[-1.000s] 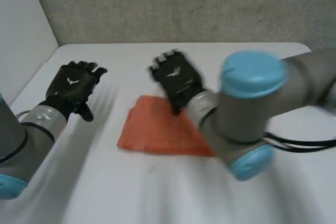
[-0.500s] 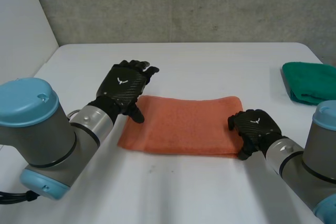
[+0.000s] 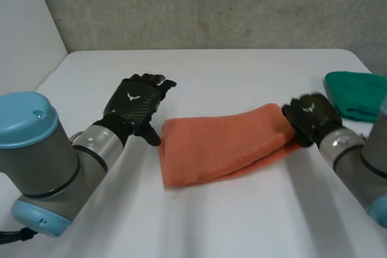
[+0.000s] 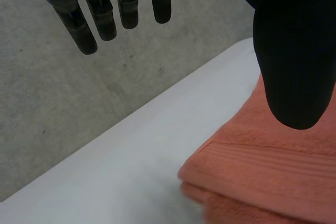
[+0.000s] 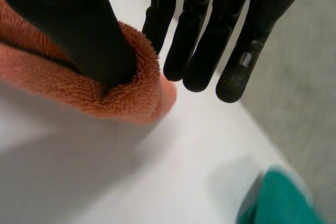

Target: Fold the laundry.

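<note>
- Writing: none legible. A small white winged emblem sits on the back of the left hand (image 3: 134, 102) and of the right hand (image 3: 309, 116), seen in the head view.
- Orange towel (image 3: 224, 143): folded, lying aslant mid-way across the white table (image 3: 242, 228), its right end further from the robot than its left end.
- Left hand: released, fingers straight, grasping nothing; it is just beside the towel's left end, thumb near the far corner.
- Left wrist view adds: the straight fingers (image 4: 105, 14) are out over bare table and the grey wall (image 4: 63, 108), the thumb is above the towel, and the towel's stacked layers show at its corner.
- Right hand: at the towel's right end, grasping it.
- Right wrist view adds: the thumb presses into the towel's looped end fold and the straight fingers (image 5: 199, 51) lie on the fold's other side, so the end is pinched between them.
- Green cloth (image 3: 357, 95): folded at the table's right edge, near the right hand, apart from the towel.
</note>
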Available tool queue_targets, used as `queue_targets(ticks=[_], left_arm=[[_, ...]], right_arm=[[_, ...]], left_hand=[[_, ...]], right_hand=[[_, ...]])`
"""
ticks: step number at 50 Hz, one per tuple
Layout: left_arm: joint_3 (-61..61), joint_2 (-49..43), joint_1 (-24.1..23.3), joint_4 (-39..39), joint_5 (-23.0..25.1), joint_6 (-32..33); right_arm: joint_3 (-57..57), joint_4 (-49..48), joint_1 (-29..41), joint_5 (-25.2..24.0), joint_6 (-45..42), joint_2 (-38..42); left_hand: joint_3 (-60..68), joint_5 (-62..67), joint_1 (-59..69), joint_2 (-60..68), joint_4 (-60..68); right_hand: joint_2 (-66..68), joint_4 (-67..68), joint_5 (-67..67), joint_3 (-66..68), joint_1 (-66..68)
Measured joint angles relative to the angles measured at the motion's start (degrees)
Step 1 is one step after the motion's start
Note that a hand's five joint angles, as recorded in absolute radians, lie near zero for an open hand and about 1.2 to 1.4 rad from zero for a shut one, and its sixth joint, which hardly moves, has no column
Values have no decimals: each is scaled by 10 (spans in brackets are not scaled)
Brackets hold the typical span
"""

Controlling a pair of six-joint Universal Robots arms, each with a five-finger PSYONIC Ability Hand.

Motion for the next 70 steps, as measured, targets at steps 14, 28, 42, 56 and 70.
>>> queue_targets(ticks=[14,28,42,56,70], left_arm=[[11,10,26,-2,-80,-15],[34,8,15,-3,-129,-41],[144,-86,-74,-59,-73,-100],[246,-225,-75,-192,-112,-116],[234,-224,-63,-229,-132,-73]], right_arm=[[-190,27,284,-29,-51,111],[-213,30,299,-47,66,142],[-254,164,169,-1,303,90],[-342,214,171,-6,259,227],[-360,227,171,3,184,262]], left_hand=[[0,0,0,0,0],[0,0,0,0,0],[0,0,0,0,0],[0,0,1,0,0],[0,0,0,0,0]], right_hand=[[0,0,15,0,9],[-551,-548,-515,-553,-428],[-551,-548,-515,-553,-428],[-551,-548,-515,-553,-428],[-551,-548,-515,-553,-428]])
